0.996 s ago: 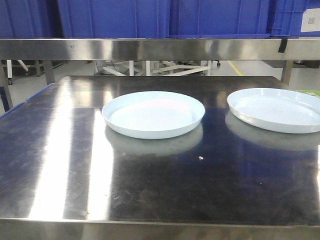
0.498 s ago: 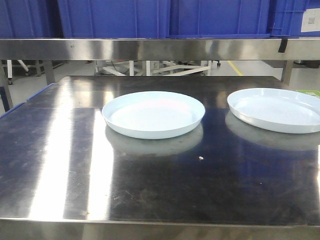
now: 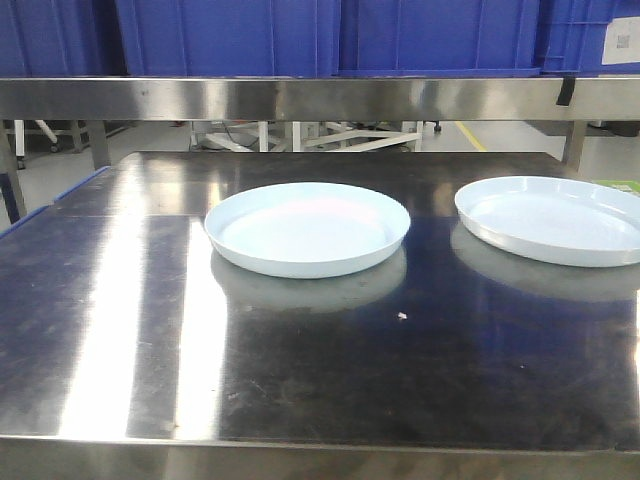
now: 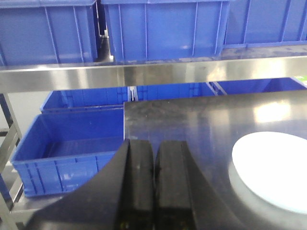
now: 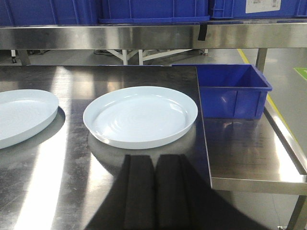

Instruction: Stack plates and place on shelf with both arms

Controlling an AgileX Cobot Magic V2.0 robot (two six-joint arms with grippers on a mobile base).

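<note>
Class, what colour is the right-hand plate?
The plate is plain pale bluish-white, clearest in the right wrist view.

The table [image 3: 120, 330] is seen as brushed steel, glossy and finely scratched. The middle plate [image 3: 307, 228] and right plate [image 3: 550, 218] on the table are shown as smooth, glossy plastic. The shelf [image 3: 300, 98] above the table is of the same bright metal. The crates [image 3: 230, 35] higher above the table are ribbed blue plastic, dully shiny. The left gripper [image 4: 154, 146] and right gripper [image 5: 153, 160] are finished matt black.
</note>
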